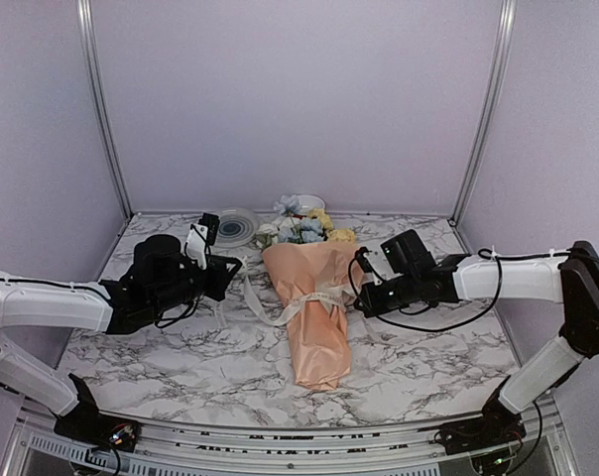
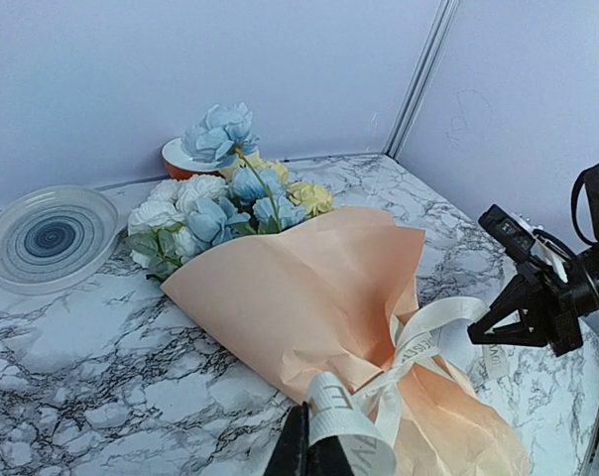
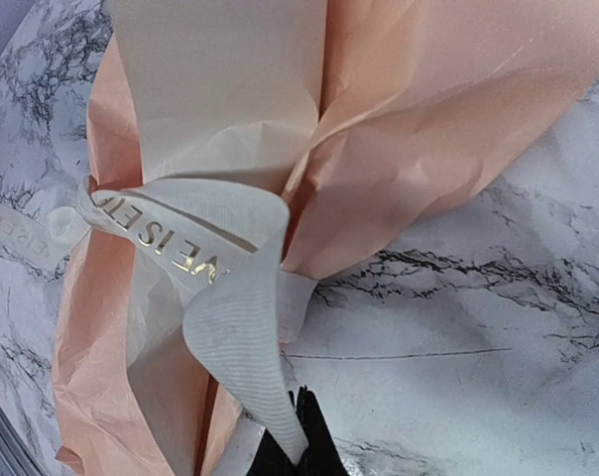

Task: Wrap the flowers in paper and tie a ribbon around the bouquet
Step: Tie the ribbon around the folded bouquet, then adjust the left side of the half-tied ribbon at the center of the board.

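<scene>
The bouquet [image 1: 314, 317] lies in the middle of the table. Its peach paper [image 2: 299, 288] is rolled into a cone, and the flowers [image 2: 220, 213] stick out of the far, wide end. A cream ribbon [image 2: 428, 337] is looped round the cone's waist. My left gripper [image 2: 309, 441] is just left of the cone, shut on a curled ribbon end. To the right of the cone, my right gripper [image 3: 304, 436] is shut on the other ribbon tail [image 3: 230, 327], low over the marble. Both also show from above: the left gripper [image 1: 235, 266] and the right gripper [image 1: 364, 297] flank the waist.
A clear glass plate [image 1: 237, 227] sits at the back left of the marble table. A small orange and white bowl [image 2: 180, 159] stands behind the blooms by the back wall. Lilac walls close the table on three sides.
</scene>
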`<action>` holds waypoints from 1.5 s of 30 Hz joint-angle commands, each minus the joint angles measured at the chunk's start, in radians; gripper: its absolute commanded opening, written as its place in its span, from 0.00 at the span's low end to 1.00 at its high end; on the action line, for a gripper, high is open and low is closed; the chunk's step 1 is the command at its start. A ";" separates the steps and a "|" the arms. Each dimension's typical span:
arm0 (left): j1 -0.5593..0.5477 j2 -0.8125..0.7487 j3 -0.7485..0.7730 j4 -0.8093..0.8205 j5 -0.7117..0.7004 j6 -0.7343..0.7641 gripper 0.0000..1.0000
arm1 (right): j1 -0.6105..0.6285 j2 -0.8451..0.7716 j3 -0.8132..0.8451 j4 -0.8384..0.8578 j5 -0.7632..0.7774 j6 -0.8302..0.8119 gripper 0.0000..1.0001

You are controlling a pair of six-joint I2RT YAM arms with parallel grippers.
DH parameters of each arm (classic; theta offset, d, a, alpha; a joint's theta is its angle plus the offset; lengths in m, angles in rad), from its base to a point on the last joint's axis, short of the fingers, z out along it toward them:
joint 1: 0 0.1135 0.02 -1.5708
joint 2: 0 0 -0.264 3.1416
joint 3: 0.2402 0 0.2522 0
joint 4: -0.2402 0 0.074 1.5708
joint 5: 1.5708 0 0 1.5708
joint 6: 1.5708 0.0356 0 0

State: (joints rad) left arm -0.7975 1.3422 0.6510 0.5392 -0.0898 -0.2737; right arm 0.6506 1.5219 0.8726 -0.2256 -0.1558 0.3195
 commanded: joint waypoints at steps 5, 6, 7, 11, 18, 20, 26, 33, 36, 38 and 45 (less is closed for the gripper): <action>0.004 0.057 0.047 -0.044 0.015 0.001 0.00 | 0.010 0.037 0.115 -0.003 -0.019 0.007 0.00; 0.009 0.063 0.062 -0.059 0.006 0.021 0.00 | 0.012 0.051 0.143 -0.015 -0.015 0.004 0.00; 0.032 0.062 0.074 -0.085 -0.020 0.025 0.00 | 0.010 0.061 0.171 -0.040 0.016 0.012 0.00; 0.345 -0.019 -0.002 -0.265 -0.078 -0.178 0.00 | -0.248 -0.006 -0.047 -0.054 0.028 0.133 0.00; 0.616 -0.290 -0.387 -0.291 -0.172 -0.328 0.00 | -0.820 -0.121 -0.385 0.052 -0.049 0.093 0.00; 0.622 -0.280 -0.394 -0.290 -0.170 -0.324 0.00 | -0.821 -0.119 -0.375 0.067 -0.031 0.096 0.00; 0.625 -0.318 -0.363 -0.331 -0.215 -0.296 0.00 | -0.819 -0.136 -0.348 0.047 -0.083 0.080 0.00; 0.578 -0.409 -0.317 -0.355 -0.190 -0.278 0.00 | -0.649 -0.219 -0.268 -0.033 -0.034 0.055 0.00; 0.497 -0.453 -0.249 -0.361 -0.200 -0.248 0.00 | -0.545 -0.230 -0.187 -0.058 -0.079 0.039 0.00; 0.435 -0.463 -0.194 -0.365 -0.191 -0.216 0.00 | -0.492 -0.241 -0.140 -0.067 -0.121 0.035 0.00; 0.163 -0.421 0.008 -0.347 -0.124 -0.067 0.00 | -0.315 -0.229 0.007 -0.125 -0.290 -0.024 0.00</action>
State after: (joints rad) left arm -0.5255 0.9047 0.5659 0.1822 -0.2333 -0.4568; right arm 0.2531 1.2968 0.8059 -0.2909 -0.3481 0.3515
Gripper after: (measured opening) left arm 0.004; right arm 0.006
